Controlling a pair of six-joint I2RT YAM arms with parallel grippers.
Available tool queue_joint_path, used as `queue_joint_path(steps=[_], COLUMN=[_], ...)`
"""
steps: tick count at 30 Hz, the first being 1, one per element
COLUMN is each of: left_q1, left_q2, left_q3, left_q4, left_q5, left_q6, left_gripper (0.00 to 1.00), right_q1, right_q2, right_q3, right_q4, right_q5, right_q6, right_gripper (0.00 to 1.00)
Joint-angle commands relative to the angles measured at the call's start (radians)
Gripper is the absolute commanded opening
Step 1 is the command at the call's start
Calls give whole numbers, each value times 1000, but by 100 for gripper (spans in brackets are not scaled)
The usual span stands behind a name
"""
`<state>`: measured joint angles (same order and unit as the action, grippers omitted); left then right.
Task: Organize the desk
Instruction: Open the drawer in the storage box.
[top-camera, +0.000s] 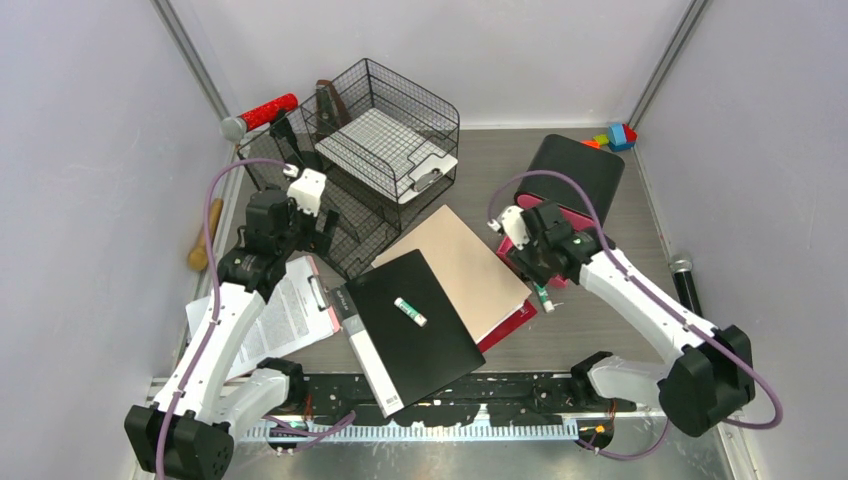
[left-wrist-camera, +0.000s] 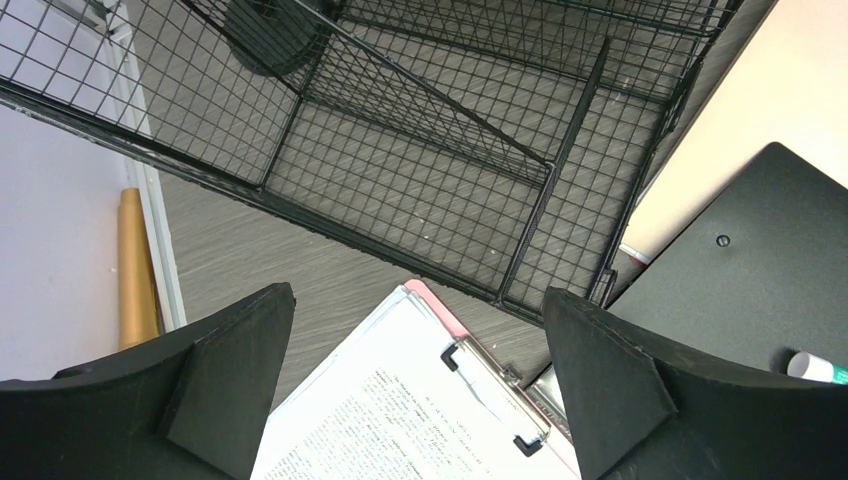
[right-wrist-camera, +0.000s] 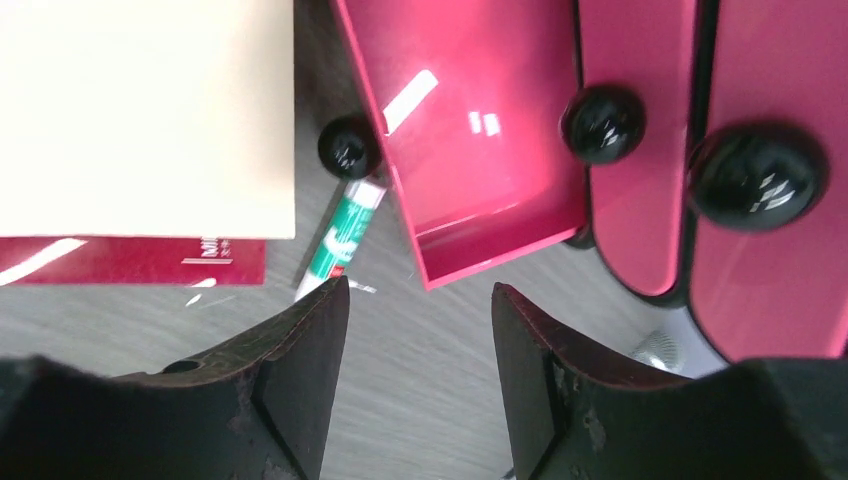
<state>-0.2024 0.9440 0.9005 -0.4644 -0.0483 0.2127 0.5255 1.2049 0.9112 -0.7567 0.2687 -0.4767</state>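
- Two risks sit at the right gripper (right-wrist-camera: 420, 300), whose jaws stand partly apart with nothing between them, above the near corner of the pulled-out pink drawer (right-wrist-camera: 470, 130). If it comes straight down, one finger could strike that drawer wall. It could also knock the green-and-white tube (right-wrist-camera: 340, 240), which lies on the desk (top-camera: 575, 335) just beside the drawer, and send it rolling under the tan folder (right-wrist-camera: 140, 110).
- One more risk sits left of centre. The left gripper (left-wrist-camera: 417, 295) is spread wide and empty over the clipboard (left-wrist-camera: 400, 400), close to the front of the wire-mesh rack (left-wrist-camera: 420, 170). A forward reach could snag a finger in the mesh and drag the rack.
- A small tube (top-camera: 410, 311) rests loose on the black folder (top-camera: 415, 345) near the desk's front edge, and tilting that folder would likely spill it.
- The desk fills the floor between the lilac walls, with a metal rail at its front edge.
- I judge that its long axis runs left to right, along the wood-grain streaks, with its broad front edge facing the arm bases.
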Motion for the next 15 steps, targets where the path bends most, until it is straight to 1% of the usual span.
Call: queue_joint_path(steps=[1,4,11,15], left_q1=[4,4,6,6], left_q2=[-27,-30,-34,-35], left_q3=[-4,-7,-15,-18], left_q4=[36,35,38,41], left_q5=[30,38,44,78], left_q6=[-6,-6,-6,-7], left_gripper=[99,99,99,99], right_q1=[-86,-105,-147,-152], right_q2=[-79,-93,-52,-31], right_q3=[24,-19,-98,-122], right_q4=[-107,-120,-84,-65], right_q5=[-239,-253,-254,-297], right_q6=[50,35,22,29], right_gripper=[61,60,58,56])
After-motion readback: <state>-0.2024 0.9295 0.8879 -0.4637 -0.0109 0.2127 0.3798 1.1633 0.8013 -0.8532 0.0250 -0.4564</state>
